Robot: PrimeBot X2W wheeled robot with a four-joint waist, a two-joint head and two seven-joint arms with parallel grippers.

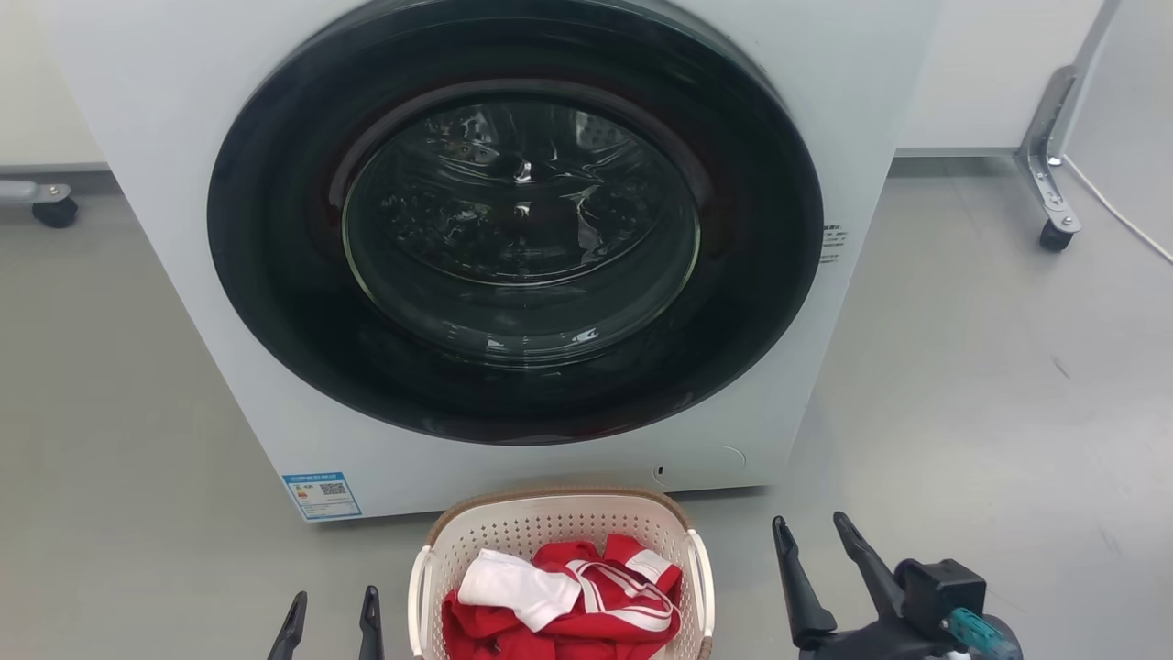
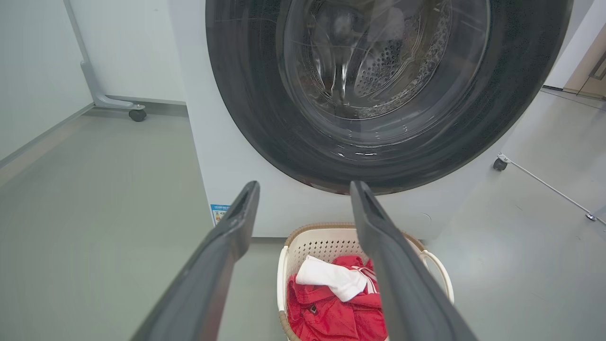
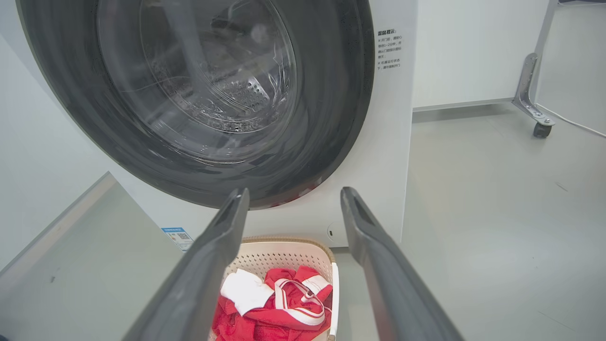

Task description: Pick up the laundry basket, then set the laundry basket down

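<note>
Smooth grey floor [image 1: 962,412] surrounds a white washer [image 1: 165,137] whose round dark door [image 1: 513,229] appears shut. A wheeled frame leg [image 1: 1049,183] stands near the wall on the right.

**Position of parts.** The laundry basket [image 1: 559,495] stands on the floor just in front of the washer, between the two grippers. It holds red clothes [image 1: 632,623] with a white garment [image 1: 518,587] on top.

**Tool state.** The left gripper [image 1: 334,596] has its fingers spread and empty, just beside the left handle [image 1: 417,596]. The right gripper [image 1: 810,520] is likewise spread and empty, near the right handle [image 1: 704,587] but not touching it.

**Step in hand (judged).** Approach for the lift; neither handle is gripped yet.

**Procedure.**
1. Bring each gripper to the handle on its own side.
2. Close both at matching height and at the same time. A push from one side will probably slide the basket on this slick floor.
3. Raise both arms evenly to keep the load level.
4. Keep the far rim clear of the washer front.
</note>
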